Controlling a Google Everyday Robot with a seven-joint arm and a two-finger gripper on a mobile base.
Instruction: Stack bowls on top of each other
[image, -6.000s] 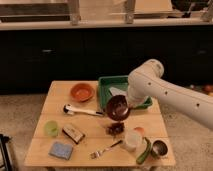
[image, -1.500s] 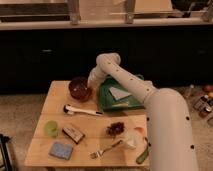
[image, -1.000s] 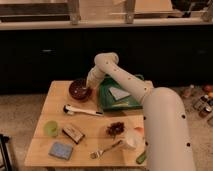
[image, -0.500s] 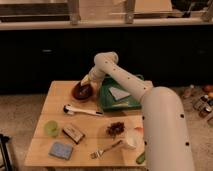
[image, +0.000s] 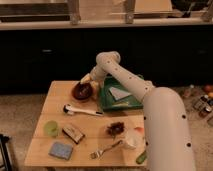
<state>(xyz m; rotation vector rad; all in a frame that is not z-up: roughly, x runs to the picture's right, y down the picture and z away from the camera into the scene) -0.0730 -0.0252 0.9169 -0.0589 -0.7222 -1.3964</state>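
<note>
The dark maroon bowl (image: 82, 91) sits at the back left of the wooden table (image: 55, 107). The orange bowl is hidden; I cannot make it out under or beside the maroon one. My gripper (image: 89, 80) hangs at the end of the white arm (image: 125, 80), right at the maroon bowl's far right rim. The arm reaches in from the lower right and bends over the green tray.
A green tray (image: 125, 102) with a white sheet lies right of the bowl. A white-handled brush (image: 82, 110), green cup (image: 51, 128), brown box (image: 74, 133), blue sponge (image: 61, 150), fork (image: 106, 149) and white cup (image: 131, 141) lie toward the front.
The maroon bowl came from the table's middle to the back left, where the orange bowl stood. Over the last second the bowl and gripper have hardly moved.
</note>
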